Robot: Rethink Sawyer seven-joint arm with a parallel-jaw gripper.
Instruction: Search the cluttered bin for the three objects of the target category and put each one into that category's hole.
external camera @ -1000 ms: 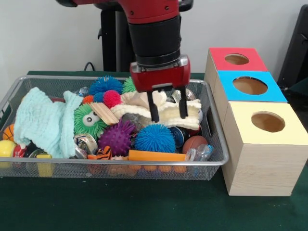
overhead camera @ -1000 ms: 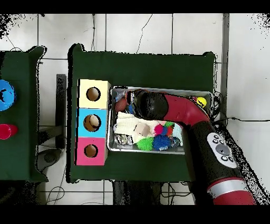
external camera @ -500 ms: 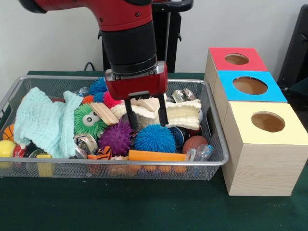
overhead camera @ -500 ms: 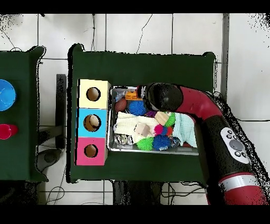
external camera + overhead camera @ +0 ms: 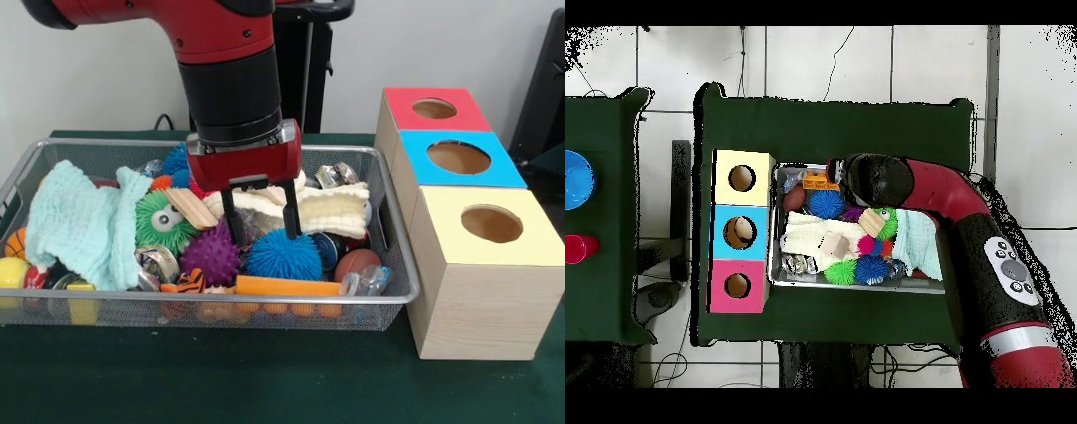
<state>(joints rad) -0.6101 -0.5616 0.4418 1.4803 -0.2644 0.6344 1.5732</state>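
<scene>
The gripper (image 5: pixel 260 215) hung with its fingers spread and empty, straddling the gap between the purple spiky ball (image 5: pixel 214 253) and the blue spiky ball (image 5: pixel 282 254) just below in the wire bin (image 5: pixel 402 291).

We note a worktop (image 5: pixel 265 389) covered in dark green cloth. Two things sit directly on it. A wire mesh bin (image 5: pixel 221 309), heaped with mixed clutter, takes the left and middle of the front view. Just beside the bin's right end stands a row of three pale wooden boxes (image 5: pixel 477 300), touching one another, each with a round hole in a coloured top: yellow nearest, blue in the middle, red farthest. In the overhead view we see the green worktop (image 5: pixel 835 125) bare beyond the bin.
</scene>
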